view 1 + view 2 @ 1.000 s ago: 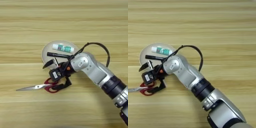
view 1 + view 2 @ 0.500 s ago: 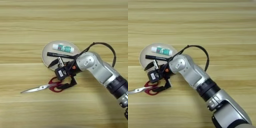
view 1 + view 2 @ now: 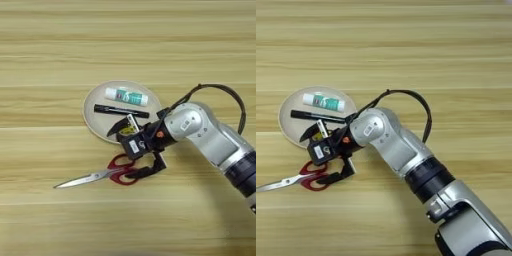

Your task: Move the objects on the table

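Observation:
Red-handled steel scissors (image 3: 107,174) lie on the table (image 3: 60,50) just in front of the round beige plate, blades pointing left. My right gripper (image 3: 132,150) is open above the red handles. Its upper black finger (image 3: 118,127) reaches over the plate's near rim and its lower finger (image 3: 148,172) lies against the handles' right side. A white glue stick with a green label (image 3: 126,96) and a black marker (image 3: 120,110) lie inside the plate. In the right eye view the scissors (image 3: 301,177) reach the left edge beside the gripper (image 3: 322,155).
The beige plate (image 3: 93,106) sits left of centre. My silver forearm (image 3: 406,155) crosses the table from the bottom right, with a black cable (image 3: 225,92) looping above it. Bare wooden planks stretch to the far side and to the left.
The gripper has shifted to the right, and the scissors have slid right along with it. The plate, glue stick and marker have stayed put.

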`<state>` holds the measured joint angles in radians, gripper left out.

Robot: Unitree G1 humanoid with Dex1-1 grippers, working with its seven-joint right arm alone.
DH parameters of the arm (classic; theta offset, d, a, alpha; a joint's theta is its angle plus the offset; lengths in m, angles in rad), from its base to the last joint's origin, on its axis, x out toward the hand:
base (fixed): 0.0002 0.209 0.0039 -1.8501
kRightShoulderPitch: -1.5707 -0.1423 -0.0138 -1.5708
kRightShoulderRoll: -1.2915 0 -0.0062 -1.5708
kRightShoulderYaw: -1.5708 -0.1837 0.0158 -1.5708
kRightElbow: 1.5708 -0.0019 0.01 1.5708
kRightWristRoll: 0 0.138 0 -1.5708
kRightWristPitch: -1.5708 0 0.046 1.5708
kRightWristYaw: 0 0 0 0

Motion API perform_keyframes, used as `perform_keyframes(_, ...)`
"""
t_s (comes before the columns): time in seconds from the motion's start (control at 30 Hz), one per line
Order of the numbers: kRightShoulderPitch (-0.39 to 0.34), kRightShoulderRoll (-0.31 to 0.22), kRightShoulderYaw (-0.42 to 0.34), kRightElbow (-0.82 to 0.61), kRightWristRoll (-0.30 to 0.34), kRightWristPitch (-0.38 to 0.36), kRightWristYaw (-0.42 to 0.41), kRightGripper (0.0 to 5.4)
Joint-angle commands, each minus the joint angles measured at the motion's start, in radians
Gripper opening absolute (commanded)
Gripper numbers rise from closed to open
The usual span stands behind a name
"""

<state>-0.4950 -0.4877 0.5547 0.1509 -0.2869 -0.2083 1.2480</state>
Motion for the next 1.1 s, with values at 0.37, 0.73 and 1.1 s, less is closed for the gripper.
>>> perform_keyframes(0.37, 0.024, -0.139, -0.075, -0.028, 0.034, -0.022, 0.018, 5.36)
perform_keyframes(0.73, 0.053, -0.186, -0.139, -0.007, 0.054, -0.014, -0.002, 5.36)
perform_keyframes(1.1, 0.061, -0.212, -0.182, 0.033, 0.053, -0.011, -0.023, 5.36)
